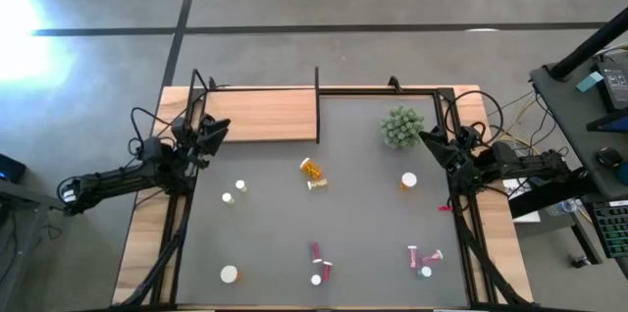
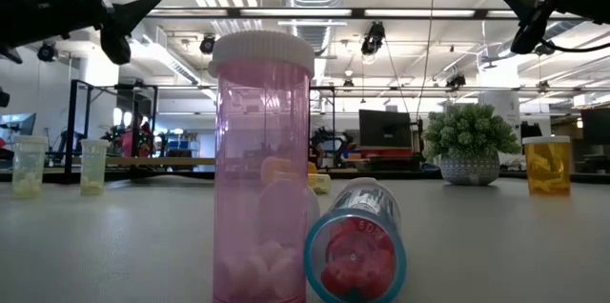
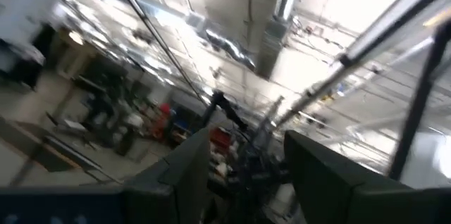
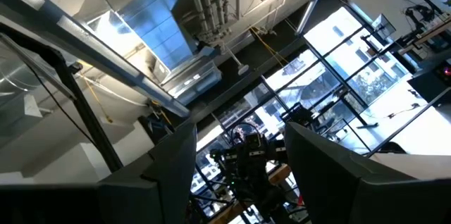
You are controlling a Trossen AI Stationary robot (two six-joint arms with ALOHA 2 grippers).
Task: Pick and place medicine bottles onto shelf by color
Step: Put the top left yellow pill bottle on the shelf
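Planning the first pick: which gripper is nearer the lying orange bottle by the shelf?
Left, though not by much. The left gripper hangs over the shelf, up-left of the orange bottle; the right gripper hangs beside the plant, farther off.

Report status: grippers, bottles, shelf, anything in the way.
Left gripper and right gripper open, empty, raised. Medicine bottles scattered on mat; shelf bare. Plant near right gripper.

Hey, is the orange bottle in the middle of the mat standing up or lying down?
Lying down. From above, the orange bottle shows its long side with the white cap at one end, unlike the upright ones showing round caps.
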